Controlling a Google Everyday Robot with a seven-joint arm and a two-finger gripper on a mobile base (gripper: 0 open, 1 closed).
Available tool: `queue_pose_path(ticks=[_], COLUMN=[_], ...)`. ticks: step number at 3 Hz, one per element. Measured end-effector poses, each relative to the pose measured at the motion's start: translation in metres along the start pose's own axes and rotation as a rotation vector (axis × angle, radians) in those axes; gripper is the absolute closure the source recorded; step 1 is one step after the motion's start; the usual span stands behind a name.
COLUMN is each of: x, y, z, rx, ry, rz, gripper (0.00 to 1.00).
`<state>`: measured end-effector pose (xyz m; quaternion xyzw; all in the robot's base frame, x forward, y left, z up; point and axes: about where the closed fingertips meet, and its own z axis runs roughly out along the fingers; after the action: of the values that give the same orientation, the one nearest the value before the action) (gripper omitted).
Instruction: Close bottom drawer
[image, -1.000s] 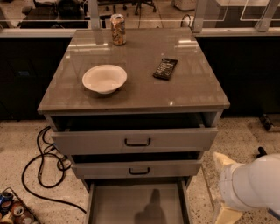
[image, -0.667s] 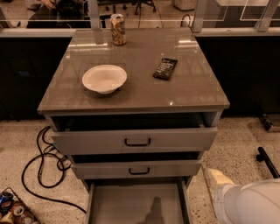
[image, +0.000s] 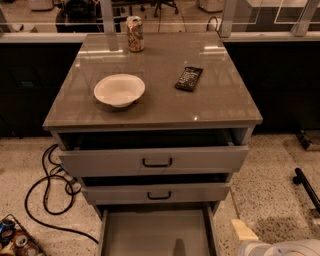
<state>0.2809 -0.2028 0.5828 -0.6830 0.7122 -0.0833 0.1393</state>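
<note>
The bottom drawer (image: 156, 231) of the grey cabinet (image: 240, 140) is pulled far out toward me. Its plain grey interior faces up and looks bare. Its front panel and handle are cut off by the lower edge of the view. The middle drawer (image: 156, 193) and the top drawer (image: 155, 160) above it are each pulled out a little, and their black handles show. My gripper is mostly out of view. Only a white rounded part of my arm (image: 282, 248) with one beige gripper finger shows at the bottom right, to the right of the bottom drawer.
On the cabinet top (image: 220, 100) stand a white bowl (image: 119, 90), a black remote-like object (image: 188, 78) and a can (image: 134, 33). Black cables (image: 47, 185) lie on the speckled floor at left. A black bar (image: 306, 187) lies on the floor at right.
My white arm has sunk lower and moved toward the bottom right corner, so less of it shows. The drawers have not moved.
</note>
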Motion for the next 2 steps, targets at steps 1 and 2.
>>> queue_pose_path(ticks=[1,2], x=[0.0,-0.005], y=[0.0,-0.001], z=[0.0,0.017], rx=[0.0,-0.01], ry=[0.0,-0.015], rz=[0.0,-0.006], gripper=[0.0,0.0])
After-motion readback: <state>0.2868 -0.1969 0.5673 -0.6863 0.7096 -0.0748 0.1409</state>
